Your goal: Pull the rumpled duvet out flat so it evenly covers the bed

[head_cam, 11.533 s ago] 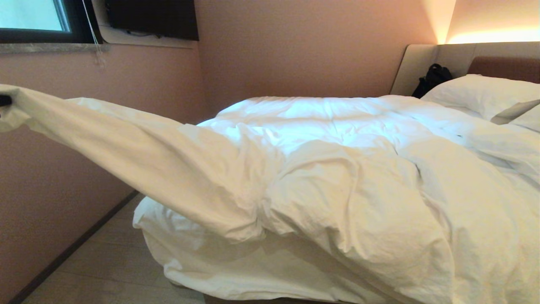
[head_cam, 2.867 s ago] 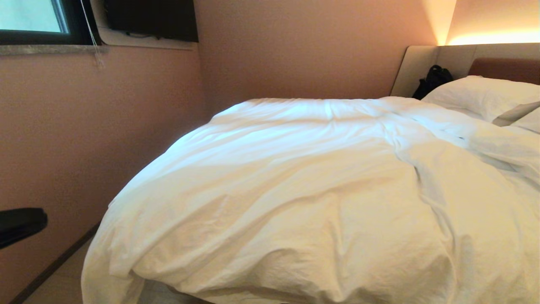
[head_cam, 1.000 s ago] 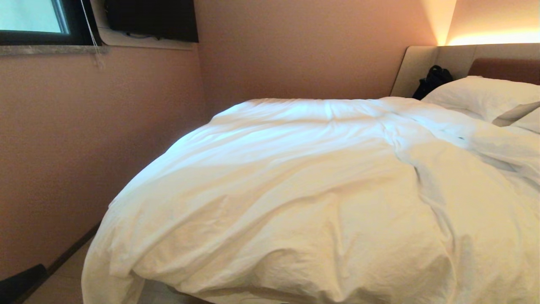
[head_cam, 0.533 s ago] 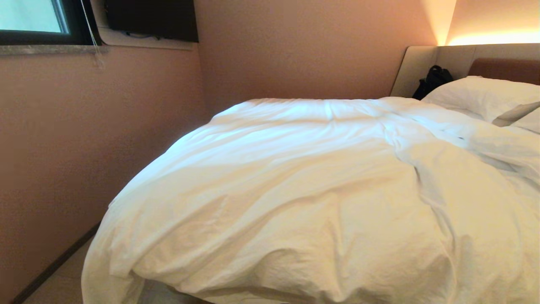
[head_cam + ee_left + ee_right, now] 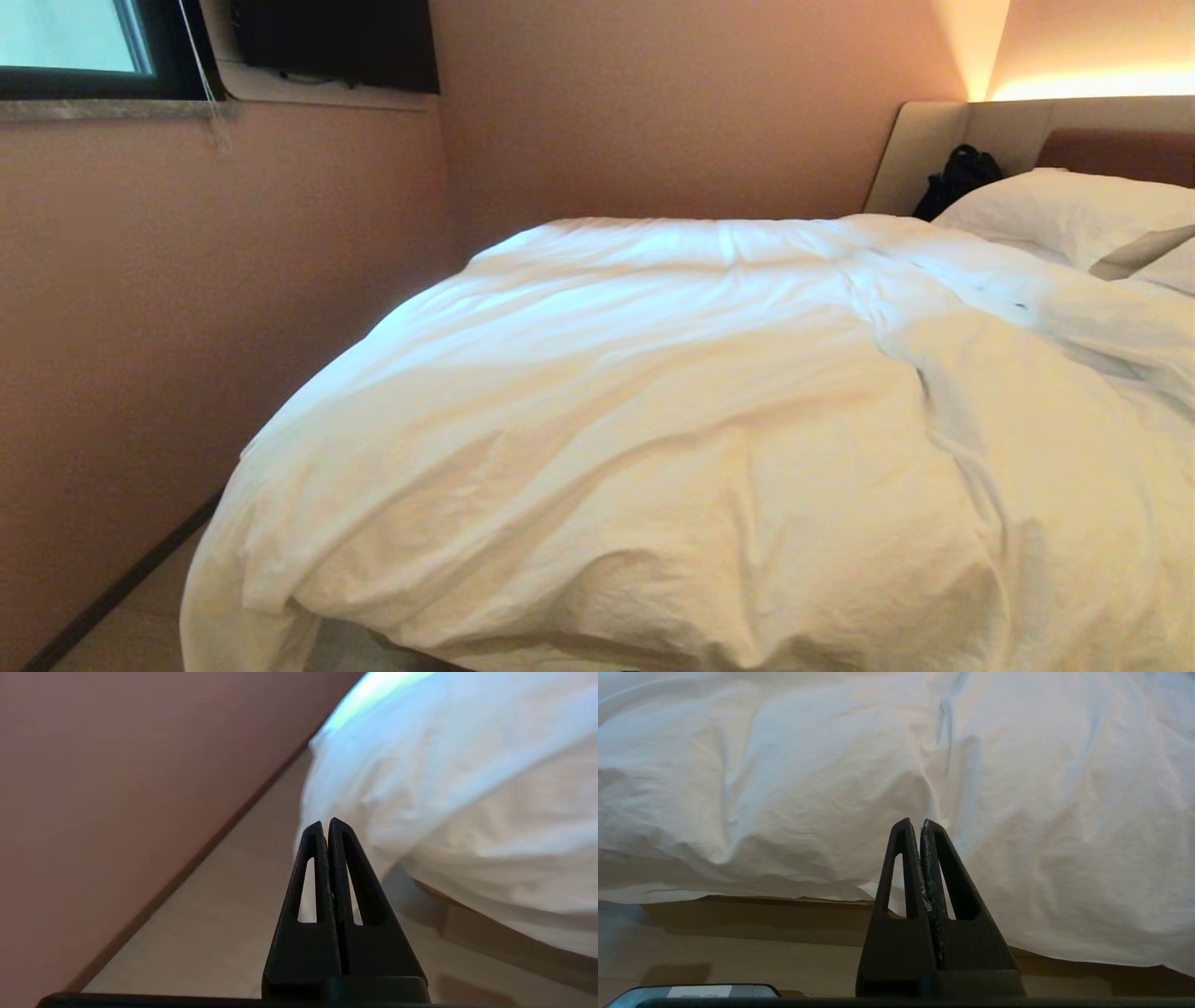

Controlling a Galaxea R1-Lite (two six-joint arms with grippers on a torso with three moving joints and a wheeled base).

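Note:
The white duvet lies spread over the bed, still creased, with its near edge hanging over the side and its left corner drooping toward the floor. Neither arm shows in the head view. My left gripper is shut and empty, low over the floor beside the duvet's hanging corner. My right gripper is shut and empty too, held in front of the duvet's near edge, above the tan bed base.
A pink wall runs close along the left of the bed, leaving a narrow strip of floor. White pillows and a black bag lie by the headboard. A window is up left.
The duvet corner that my left gripper held stretched out to the left now lies dropped over the bed's corner. My left arm has since sunk out of the head view.

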